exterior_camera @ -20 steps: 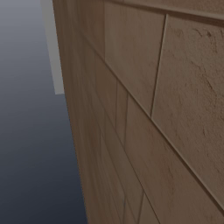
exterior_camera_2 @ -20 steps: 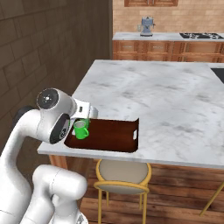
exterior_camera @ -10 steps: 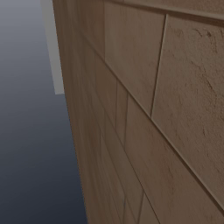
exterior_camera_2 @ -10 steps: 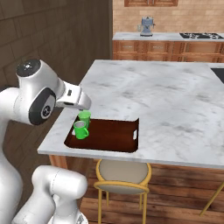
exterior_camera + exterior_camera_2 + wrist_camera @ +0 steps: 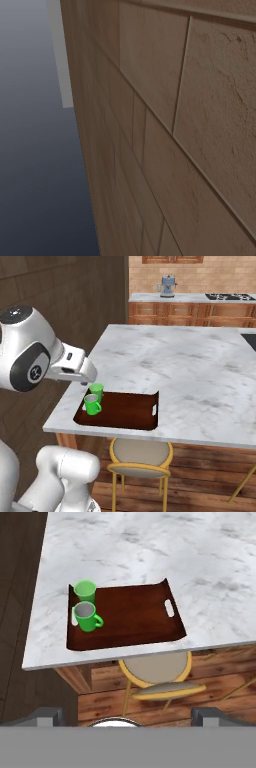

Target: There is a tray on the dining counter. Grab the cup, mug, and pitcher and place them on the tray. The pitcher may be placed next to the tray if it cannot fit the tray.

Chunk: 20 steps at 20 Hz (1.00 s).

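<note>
And here's the dark brown rectangular tray with the raised rim (image 5: 135,617) (image 5: 127,413), sitting at the near corner of the long white-grey marble tabletop (image 5: 150,552) (image 5: 190,371), one long side right along the edge. Two things in it, both tucked at one short end: the small bright green handleless cup (image 5: 85,590) (image 5: 96,390), upright, and just beside it the bright green mug with the side handle (image 5: 87,616) (image 5: 92,404), also upright, pale inside, nothing in it. Cup and mug stand very close, touching or nearly so, too tight to call. The rest of the tray floor is bare glossy brown, and a white slot handle (image 5: 169,608) shows at the far short end. Below the tabletop edge, a round stool with a yellow frame and beige seat (image 5: 157,672) (image 5: 141,456). The end effector (image 5: 128,714) hangs high above it all, looking down, its two dark fingertips (image 5: 47,714) spread wide apart with nothing between them. Back wall: a silver coffee machine (image 5: 168,286) on the wooden counter
</note>
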{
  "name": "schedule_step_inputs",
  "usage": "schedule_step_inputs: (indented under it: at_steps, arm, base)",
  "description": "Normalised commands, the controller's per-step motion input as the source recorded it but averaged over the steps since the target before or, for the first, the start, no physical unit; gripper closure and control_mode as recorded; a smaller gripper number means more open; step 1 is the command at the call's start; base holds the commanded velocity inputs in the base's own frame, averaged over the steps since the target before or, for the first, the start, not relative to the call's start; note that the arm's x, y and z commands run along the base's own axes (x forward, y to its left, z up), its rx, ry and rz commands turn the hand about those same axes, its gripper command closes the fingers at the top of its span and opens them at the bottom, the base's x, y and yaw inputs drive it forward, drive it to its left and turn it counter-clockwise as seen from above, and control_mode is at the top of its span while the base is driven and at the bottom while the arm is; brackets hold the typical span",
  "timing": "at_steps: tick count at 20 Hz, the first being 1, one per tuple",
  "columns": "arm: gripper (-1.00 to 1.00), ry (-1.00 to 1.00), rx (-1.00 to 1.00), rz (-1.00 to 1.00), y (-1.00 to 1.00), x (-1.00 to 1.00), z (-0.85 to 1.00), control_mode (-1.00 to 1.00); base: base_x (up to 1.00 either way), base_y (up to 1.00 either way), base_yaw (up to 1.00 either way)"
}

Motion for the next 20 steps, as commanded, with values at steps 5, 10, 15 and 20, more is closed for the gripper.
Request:
schedule_step_inputs:
  at_steps: [5,10,15,20]
  arm:
    - [-1.00,0.00,0.00,0.00,0.00,-0.15,0.00,-1.00]
    - [-1.00,0.00,0.00,0.00,0.00,0.00,0.00,1.00]
    - [-1.00,0.00,0.00,0.00,0.00,0.00,0.00,1.00]
    - [-1.00,0.00,0.00,0.00,0.00,0.00,0.00,1.00]
  base:
    - [0.00,0.00,0.00]
    - [-0.11,-0.02,-0.01]
    - [-0.74,-0.43,-0.46]
    - [-0.54,-0.28,-0.84]
